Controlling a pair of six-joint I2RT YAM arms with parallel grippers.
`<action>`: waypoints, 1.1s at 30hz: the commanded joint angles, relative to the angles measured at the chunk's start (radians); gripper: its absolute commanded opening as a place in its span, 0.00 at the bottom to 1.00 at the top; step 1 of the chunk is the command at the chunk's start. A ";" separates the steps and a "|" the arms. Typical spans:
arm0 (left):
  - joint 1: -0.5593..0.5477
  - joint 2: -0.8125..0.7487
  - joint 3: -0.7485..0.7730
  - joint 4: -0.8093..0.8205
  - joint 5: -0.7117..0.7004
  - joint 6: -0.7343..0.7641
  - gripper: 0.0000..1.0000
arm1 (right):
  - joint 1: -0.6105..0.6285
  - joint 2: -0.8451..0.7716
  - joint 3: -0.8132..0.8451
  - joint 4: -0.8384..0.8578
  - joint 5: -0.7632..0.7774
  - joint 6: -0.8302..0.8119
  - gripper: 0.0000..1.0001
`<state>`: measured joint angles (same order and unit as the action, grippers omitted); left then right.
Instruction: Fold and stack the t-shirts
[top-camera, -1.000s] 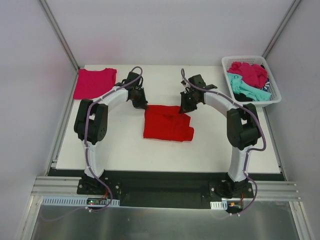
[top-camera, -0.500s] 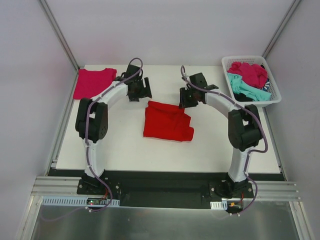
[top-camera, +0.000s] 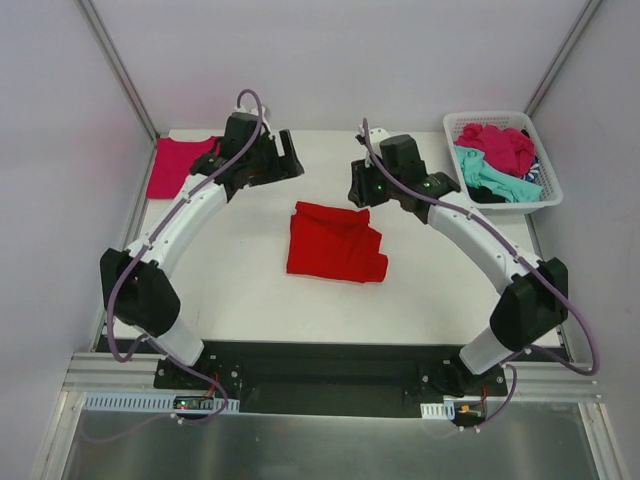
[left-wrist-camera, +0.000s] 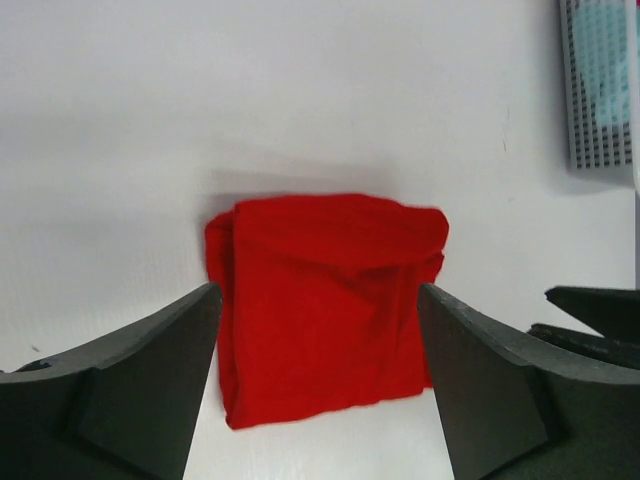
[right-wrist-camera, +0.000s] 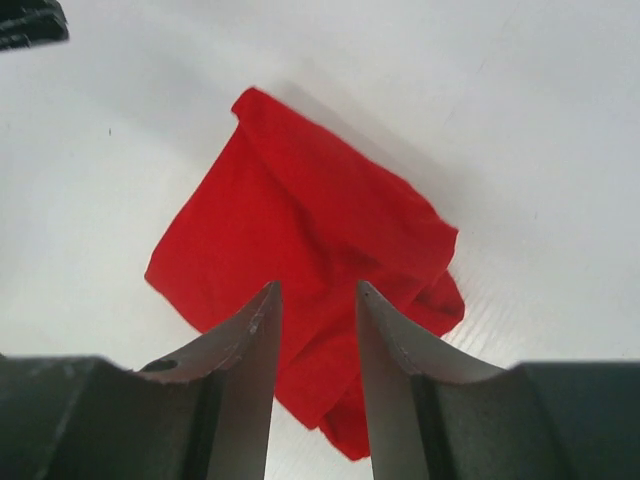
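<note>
Our left fingers and right fingers hang spread, empty; the loosely folded red shirt may unravel when lifted.

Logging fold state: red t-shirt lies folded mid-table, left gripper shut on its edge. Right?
No: the left gripper is open and clear of the red t-shirt, as the left wrist view shows. The shirt does lie folded in the middle of the table.
</note>
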<state>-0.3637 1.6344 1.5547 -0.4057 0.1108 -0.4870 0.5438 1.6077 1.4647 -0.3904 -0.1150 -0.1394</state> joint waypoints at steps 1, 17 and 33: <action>-0.073 -0.048 -0.114 -0.048 -0.023 -0.027 0.78 | 0.027 -0.091 -0.162 0.021 0.020 0.026 0.37; -0.106 0.151 -0.107 0.085 0.036 -0.048 0.77 | 0.038 0.253 0.046 -0.014 0.041 0.015 0.27; -0.087 0.197 -0.064 0.073 0.059 -0.050 0.77 | -0.005 0.381 0.212 -0.048 -0.011 0.008 0.23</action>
<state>-0.4686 1.8626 1.4563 -0.3271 0.1566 -0.5354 0.5247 2.1044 1.6863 -0.4259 -0.1200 -0.1204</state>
